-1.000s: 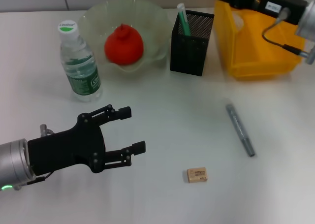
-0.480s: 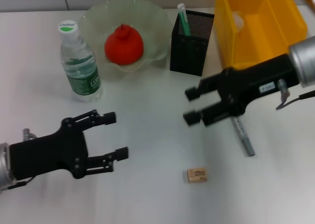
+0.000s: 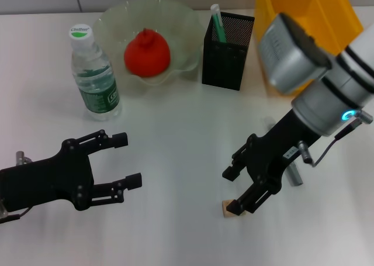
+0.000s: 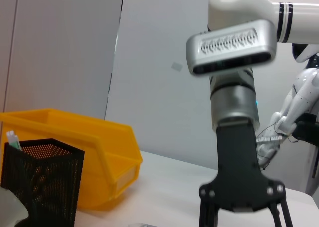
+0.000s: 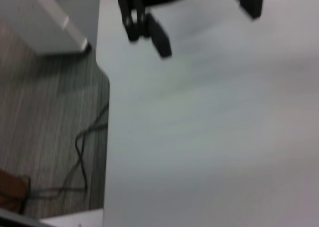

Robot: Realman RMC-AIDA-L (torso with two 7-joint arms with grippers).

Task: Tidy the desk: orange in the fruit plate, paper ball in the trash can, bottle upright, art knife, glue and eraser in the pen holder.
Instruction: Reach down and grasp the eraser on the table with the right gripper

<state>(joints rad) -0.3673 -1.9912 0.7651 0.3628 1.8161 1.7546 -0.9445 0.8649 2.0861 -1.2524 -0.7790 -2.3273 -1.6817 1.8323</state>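
My right gripper (image 3: 231, 190) is open and low over the table, its nearer finger over the tan eraser (image 3: 224, 208), which is partly hidden. The grey art knife (image 3: 294, 178) lies just behind that arm, mostly covered. My left gripper (image 3: 127, 159) is open and holds nothing at the near left. The orange (image 3: 146, 52) sits in the fruit plate (image 3: 181, 20). The bottle (image 3: 93, 73) stands upright. The pen holder (image 3: 227, 47) holds a green-and-white tube (image 3: 217, 20). The trash can (image 3: 307, 17) stands at the back right. The paper ball is hidden.
The left wrist view shows the right arm (image 4: 239, 152) standing to the right of the trash can (image 4: 75, 157) and the pen holder (image 4: 40, 182). In the right wrist view the table edge (image 5: 105, 137) drops to the floor, with a cable lying there.
My right arm has swung from over the trash can down to the eraser. My left gripper has drawn back toward the near left, still open.
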